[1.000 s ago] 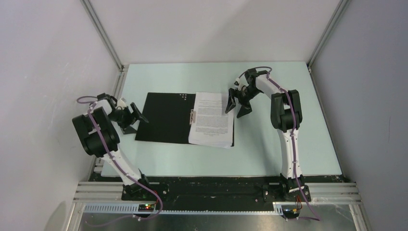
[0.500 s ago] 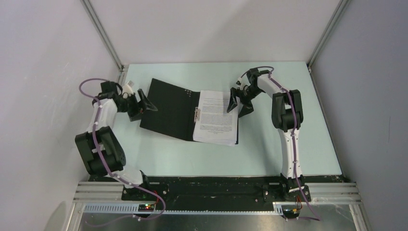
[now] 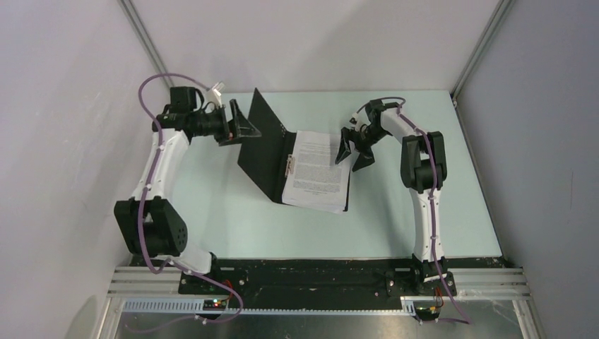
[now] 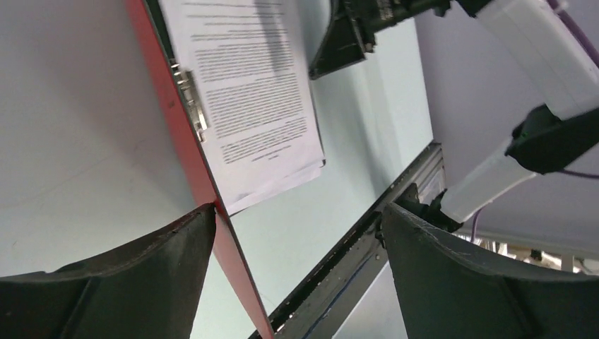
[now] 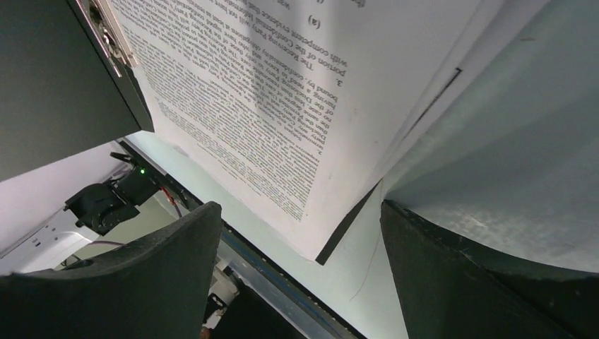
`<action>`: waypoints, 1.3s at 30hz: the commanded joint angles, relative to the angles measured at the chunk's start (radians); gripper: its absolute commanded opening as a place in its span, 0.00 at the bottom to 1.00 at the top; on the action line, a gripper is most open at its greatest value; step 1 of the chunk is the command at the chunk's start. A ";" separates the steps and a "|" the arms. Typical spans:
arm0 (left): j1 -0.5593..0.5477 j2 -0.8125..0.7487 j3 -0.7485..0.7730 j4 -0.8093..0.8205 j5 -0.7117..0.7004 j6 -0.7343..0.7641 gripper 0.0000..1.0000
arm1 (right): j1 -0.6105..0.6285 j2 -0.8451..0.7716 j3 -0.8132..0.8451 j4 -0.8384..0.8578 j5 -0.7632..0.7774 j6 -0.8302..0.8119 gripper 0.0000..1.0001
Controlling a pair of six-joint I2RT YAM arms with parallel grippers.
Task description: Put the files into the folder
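Note:
The folder (image 3: 265,152) lies open mid-table, its left cover raised steeply, black inside facing the files. The files (image 3: 319,171), white printed sheets, lie on the right half beside the metal spine clip (image 3: 288,167). My left gripper (image 3: 244,127) is open at the raised cover's top edge. In the left wrist view my left gripper (image 4: 298,212) has one fingertip (image 4: 201,219) against the red outer face (image 4: 180,134), with the files (image 4: 254,99) beyond. My right gripper (image 3: 357,152) is open over the files' right edge. The right wrist view shows it (image 5: 300,208) above the sheets (image 5: 282,85).
The pale green table (image 3: 395,212) is walled by white panels on three sides. A black and metal rail (image 3: 318,279) with the arm bases runs along the near edge. The right arm (image 4: 523,63) shows in the left wrist view.
My left arm has swung up and back, lifting the folder's left cover from flat to steeply tilted. The folder slid slightly right. The right gripper has barely moved.

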 commanded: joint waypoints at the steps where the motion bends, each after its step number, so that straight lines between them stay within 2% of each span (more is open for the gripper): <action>1: -0.093 0.035 0.099 0.014 0.080 -0.027 0.92 | -0.022 -0.024 0.012 0.013 0.021 -0.014 0.87; 8: -0.268 0.227 0.204 0.036 0.069 -0.039 0.92 | -0.057 -0.034 0.064 0.008 0.020 -0.013 0.87; 14: -0.424 0.395 0.290 0.130 0.006 -0.055 0.93 | -0.165 -0.121 0.083 0.012 0.029 -0.004 0.88; 19: -0.510 0.577 0.352 0.172 -0.119 -0.048 0.94 | -0.308 -0.208 0.072 0.000 0.075 -0.035 0.90; 22: -0.539 0.659 0.381 0.175 -0.226 -0.040 0.94 | -0.361 -0.267 0.060 -0.009 0.131 -0.066 0.99; 25: -0.545 0.716 0.386 0.176 -0.298 -0.022 0.95 | -0.372 -0.320 0.047 -0.025 0.158 -0.097 0.99; 30: -0.540 0.697 0.410 0.176 -0.357 -0.003 0.95 | -0.344 -0.415 0.053 -0.060 0.157 -0.185 0.99; 34: -0.531 0.546 0.427 0.176 -0.385 0.029 0.97 | -0.276 -0.493 0.006 -0.018 0.226 -0.205 1.00; 39: -0.474 0.388 0.404 0.176 -0.429 0.040 0.99 | -0.139 -0.557 -0.011 0.084 0.514 -0.067 0.99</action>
